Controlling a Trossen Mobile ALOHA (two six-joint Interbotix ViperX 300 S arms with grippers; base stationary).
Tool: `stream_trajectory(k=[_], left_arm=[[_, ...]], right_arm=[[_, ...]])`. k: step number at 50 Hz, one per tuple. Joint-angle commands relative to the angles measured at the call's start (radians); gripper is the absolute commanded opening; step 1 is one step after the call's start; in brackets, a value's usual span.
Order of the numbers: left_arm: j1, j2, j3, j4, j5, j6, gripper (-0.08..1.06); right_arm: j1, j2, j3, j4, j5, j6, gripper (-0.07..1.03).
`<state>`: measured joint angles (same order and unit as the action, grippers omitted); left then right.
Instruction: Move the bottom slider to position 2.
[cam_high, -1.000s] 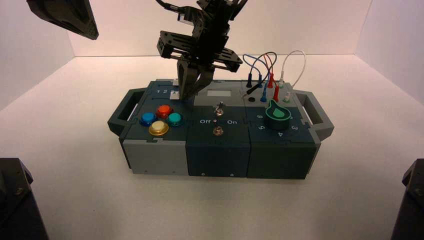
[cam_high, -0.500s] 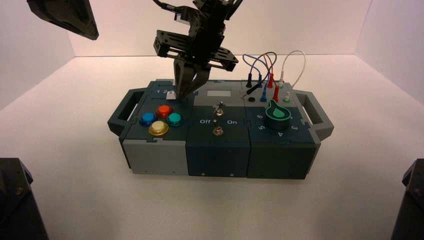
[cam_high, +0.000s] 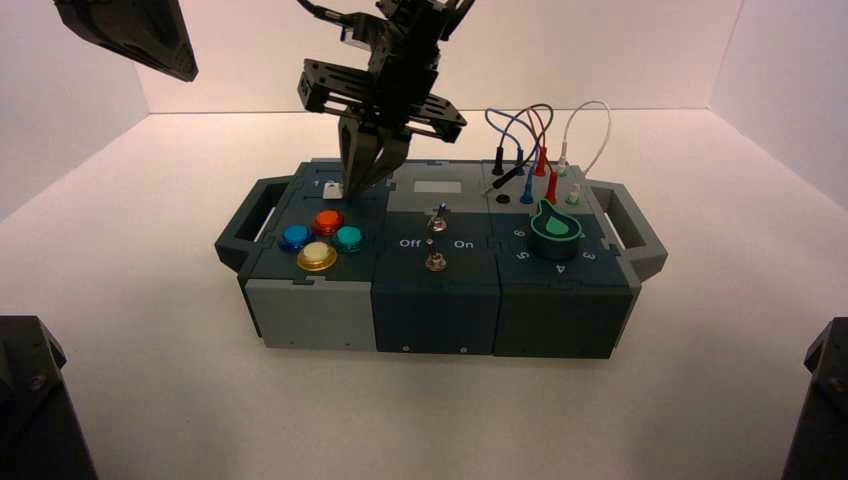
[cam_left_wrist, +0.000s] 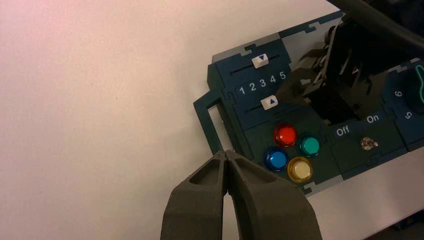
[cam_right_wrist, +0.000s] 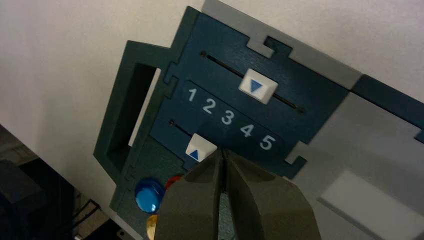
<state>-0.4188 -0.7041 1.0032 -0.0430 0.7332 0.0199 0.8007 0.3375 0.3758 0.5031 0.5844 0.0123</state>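
The bottom slider (cam_right_wrist: 201, 148) is a small white square knob with a blue triangle, in the track below the 1 2 3 4 5 row. It stands roughly under the gap between position 2 (cam_right_wrist: 209, 106) and the 3. My right gripper (cam_right_wrist: 222, 153) is shut, its tips right against the knob's side that faces the higher numbers. In the high view the right gripper (cam_high: 352, 183) reaches down at the box's back left, beside the knob (cam_high: 331, 187). My left gripper (cam_left_wrist: 226, 154) is shut and empty, held high off the box's left; it sees the knob (cam_left_wrist: 269, 102) and the 2 (cam_left_wrist: 252, 86).
The second white slider knob (cam_right_wrist: 257, 86) sits in the upper track. In front lie red (cam_high: 328, 221), blue (cam_high: 295, 237), teal (cam_high: 348, 238) and yellow (cam_high: 317, 256) buttons. Two toggle switches (cam_high: 437, 215), a green dial knob (cam_high: 555, 226) and plugged wires (cam_high: 540, 150) stand to the right.
My right gripper has moved left along the lower track, and the bottom slider knob has slid left with it, toward the lower numbers. The left arm has not moved.
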Motion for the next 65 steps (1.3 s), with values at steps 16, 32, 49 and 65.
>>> stream_trajectory(k=[16,32,49,65], left_arm=[[-0.003,-0.002,-0.015,0.002,-0.008,0.009,-0.03],[-0.002,-0.002,-0.017,0.002,-0.008,0.011,-0.03],[-0.002,-0.012,-0.011,0.005,-0.008,0.011,-0.03],[-0.002,-0.011,-0.003,0.009,-0.018,0.011,-0.03]], right_arm=[[0.017,0.008,-0.035,0.000,0.014,-0.002,-0.03],[0.017,0.006,-0.023,0.000,0.014,0.000,-0.03],[0.008,-0.054,0.015,-0.044,0.025,0.000,-0.02],[0.014,-0.163,0.061,-0.087,0.060,-0.008,-0.02]])
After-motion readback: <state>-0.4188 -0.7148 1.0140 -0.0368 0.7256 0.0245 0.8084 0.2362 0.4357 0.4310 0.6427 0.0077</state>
